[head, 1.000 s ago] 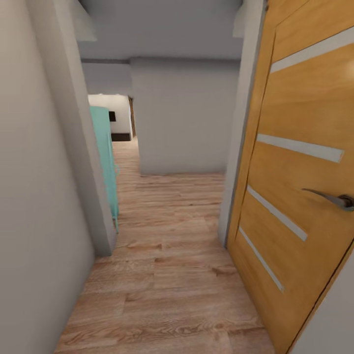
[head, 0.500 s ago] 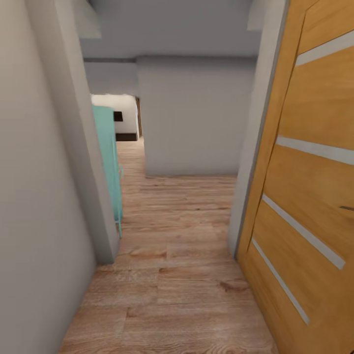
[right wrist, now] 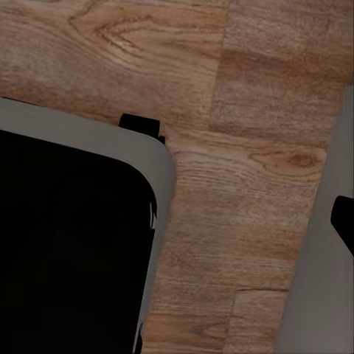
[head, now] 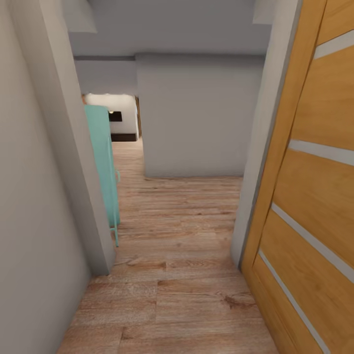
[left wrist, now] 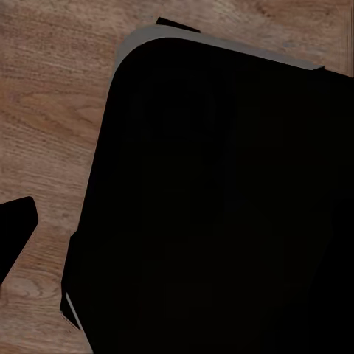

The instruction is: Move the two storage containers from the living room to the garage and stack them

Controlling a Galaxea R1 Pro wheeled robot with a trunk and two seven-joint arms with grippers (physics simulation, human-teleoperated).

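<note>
You've rolled forward: the wooden door (head: 314, 196) now fills less of your right, its handle gone. Wood floor (head: 177, 255) leads past a teal ironing board. No containers visible; finger state can't be told.

Robot base (left wrist: 214, 214): large flat black panel with a rounded corner, edged by a thin pale grey rim; small black tabs project past the rim. Same base in the right wrist view (right wrist: 66, 243): black top, grey rounded border, a small black tab at the corner. Black finger tip (left wrist: 15, 228), pointed and matte.
</note>
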